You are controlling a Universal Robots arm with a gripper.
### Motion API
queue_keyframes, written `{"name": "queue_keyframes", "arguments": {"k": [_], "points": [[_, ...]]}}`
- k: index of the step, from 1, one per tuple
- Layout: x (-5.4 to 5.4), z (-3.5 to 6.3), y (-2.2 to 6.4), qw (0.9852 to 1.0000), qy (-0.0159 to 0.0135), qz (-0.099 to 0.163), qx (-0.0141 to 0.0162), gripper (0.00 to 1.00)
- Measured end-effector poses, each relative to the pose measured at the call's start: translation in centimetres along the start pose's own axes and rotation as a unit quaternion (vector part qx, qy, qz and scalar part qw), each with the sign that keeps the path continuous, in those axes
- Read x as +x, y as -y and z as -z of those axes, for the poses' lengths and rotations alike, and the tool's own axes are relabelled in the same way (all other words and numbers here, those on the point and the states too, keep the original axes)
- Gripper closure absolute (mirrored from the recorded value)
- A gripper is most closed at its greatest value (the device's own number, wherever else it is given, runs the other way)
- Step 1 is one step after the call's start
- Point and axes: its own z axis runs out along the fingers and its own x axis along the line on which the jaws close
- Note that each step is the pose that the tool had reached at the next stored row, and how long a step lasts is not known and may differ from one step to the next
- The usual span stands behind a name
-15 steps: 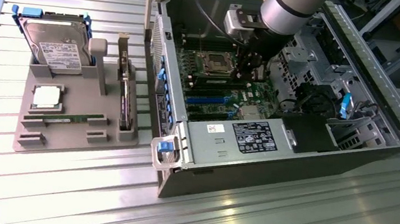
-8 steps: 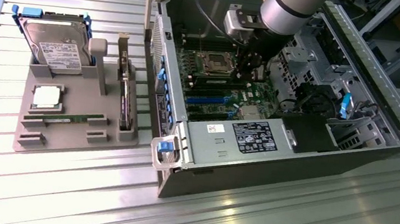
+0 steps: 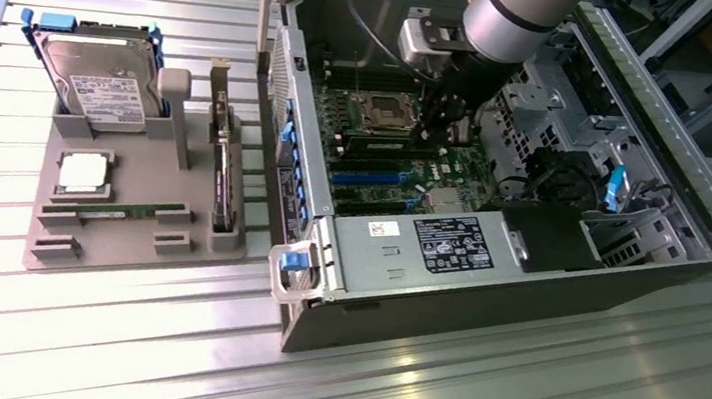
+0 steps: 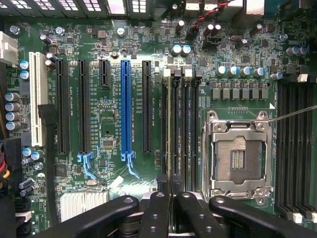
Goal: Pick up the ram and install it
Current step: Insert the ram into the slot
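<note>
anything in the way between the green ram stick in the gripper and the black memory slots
Nothing visible does. The thin green ram stick, edge-on in the shut black gripper, sits right over the long black memory slots beside the silver processor socket.

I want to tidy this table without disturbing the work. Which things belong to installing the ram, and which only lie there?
For the job: ram, held in the claw; memory slots on the motherboard; claw, shut, near those slots.
Only lying there: hard drive; silver processor chip; dark expansion card.
</note>
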Motion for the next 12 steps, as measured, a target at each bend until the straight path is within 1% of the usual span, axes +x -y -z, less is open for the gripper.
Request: {"name": "queue_keyframes", "arguments": {"k": [12], "points": [[0.00, -0.07, -0.03, 1.0000, 0.0000, 0.000, 0.0000, 0.88]]}}
